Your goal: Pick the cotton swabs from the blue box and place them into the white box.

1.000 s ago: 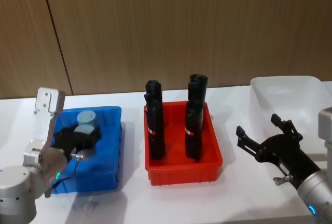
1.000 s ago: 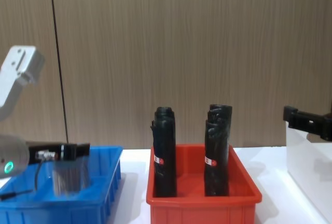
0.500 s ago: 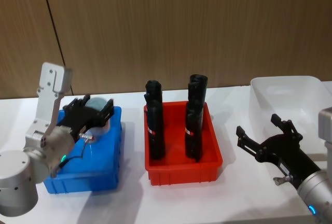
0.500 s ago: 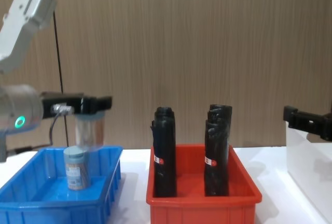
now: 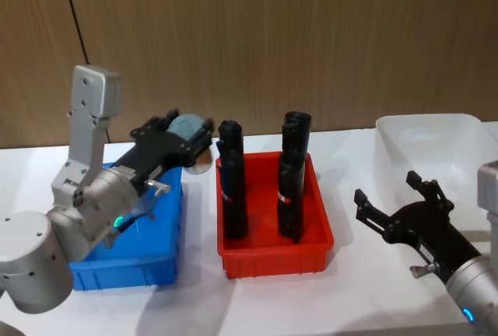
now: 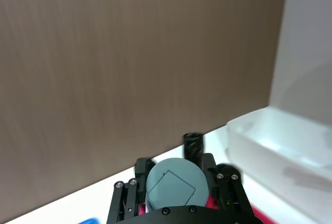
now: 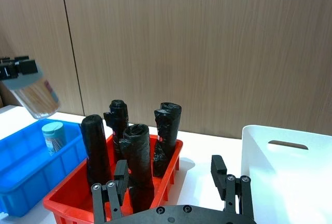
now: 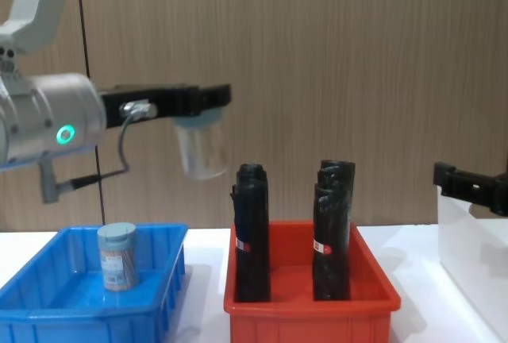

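My left gripper [image 5: 184, 137] is shut on one jar of cotton swabs [image 8: 200, 149], clear with a pale blue lid [image 6: 170, 180]. It holds the jar tilted, high above the gap between the blue box [image 5: 128, 263] and the red bin. A second jar of cotton swabs [image 8: 117, 257] stands upright inside the blue box [image 8: 87, 311]. The white box [image 5: 426, 129] sits at the far right. In front of it my right gripper [image 5: 387, 188] hovers open with nothing between its fingers.
A red bin [image 5: 274, 259] with several tall black rolls [image 5: 232, 188] stands between the blue box and the white box. The rolls rise well above the bin's rim. A wooden wall runs behind the white table.
My left gripper has lifted one jar out of the blue box and carried it up and to the right, toward the red bin. The right arm has not moved.
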`<action>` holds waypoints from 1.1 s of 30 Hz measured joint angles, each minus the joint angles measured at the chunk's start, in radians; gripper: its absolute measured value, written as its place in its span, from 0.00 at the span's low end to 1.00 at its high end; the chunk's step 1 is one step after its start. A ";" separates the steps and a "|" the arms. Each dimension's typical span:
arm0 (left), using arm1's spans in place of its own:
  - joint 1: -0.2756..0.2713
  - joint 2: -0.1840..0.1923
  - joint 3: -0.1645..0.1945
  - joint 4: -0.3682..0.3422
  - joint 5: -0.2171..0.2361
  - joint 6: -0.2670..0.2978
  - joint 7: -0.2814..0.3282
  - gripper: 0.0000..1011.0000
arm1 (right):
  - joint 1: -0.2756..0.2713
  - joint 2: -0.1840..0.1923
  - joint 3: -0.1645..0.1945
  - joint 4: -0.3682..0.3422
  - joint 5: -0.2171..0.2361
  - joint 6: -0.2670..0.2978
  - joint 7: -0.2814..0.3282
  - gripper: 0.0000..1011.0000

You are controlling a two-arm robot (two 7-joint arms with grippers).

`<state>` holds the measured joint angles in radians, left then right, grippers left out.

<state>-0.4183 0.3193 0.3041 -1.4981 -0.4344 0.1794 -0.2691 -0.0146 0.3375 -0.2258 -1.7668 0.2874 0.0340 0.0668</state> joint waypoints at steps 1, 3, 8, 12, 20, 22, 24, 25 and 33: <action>0.000 -0.002 0.001 -0.002 -0.005 -0.002 -0.008 0.65 | 0.000 0.000 0.000 0.000 0.000 0.000 0.000 0.99; -0.003 -0.008 0.005 -0.009 -0.020 -0.008 -0.025 0.65 | 0.000 0.000 0.000 0.000 0.000 0.000 0.000 0.99; -0.010 -0.020 0.012 -0.016 -0.050 -0.012 -0.057 0.65 | 0.000 0.000 0.000 0.000 0.000 0.000 0.000 0.99; -0.022 -0.033 0.018 -0.018 -0.069 -0.008 -0.081 0.65 | 0.000 0.000 0.000 0.000 0.000 0.000 0.000 0.99; -0.048 -0.054 0.026 -0.012 -0.084 0.017 -0.114 0.65 | 0.000 0.000 0.000 0.000 0.000 0.000 0.000 0.99; -0.055 -0.058 0.028 -0.009 -0.085 0.026 -0.120 0.65 | 0.000 0.000 0.000 0.000 0.000 0.000 0.000 0.99; -0.064 -0.064 0.030 -0.004 -0.085 0.039 -0.129 0.65 | 0.000 0.000 0.000 0.000 0.000 0.000 0.000 0.99; -0.067 -0.065 0.031 -0.003 -0.085 0.043 -0.131 0.65 | 0.000 0.000 0.000 0.000 0.000 0.000 0.000 0.99; -0.112 -0.089 0.040 0.025 -0.080 0.094 -0.166 0.65 | 0.000 0.000 0.000 0.000 0.000 0.000 0.000 0.99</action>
<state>-0.5307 0.2300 0.3438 -1.4735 -0.5142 0.2730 -0.4348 -0.0147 0.3375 -0.2258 -1.7667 0.2874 0.0340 0.0668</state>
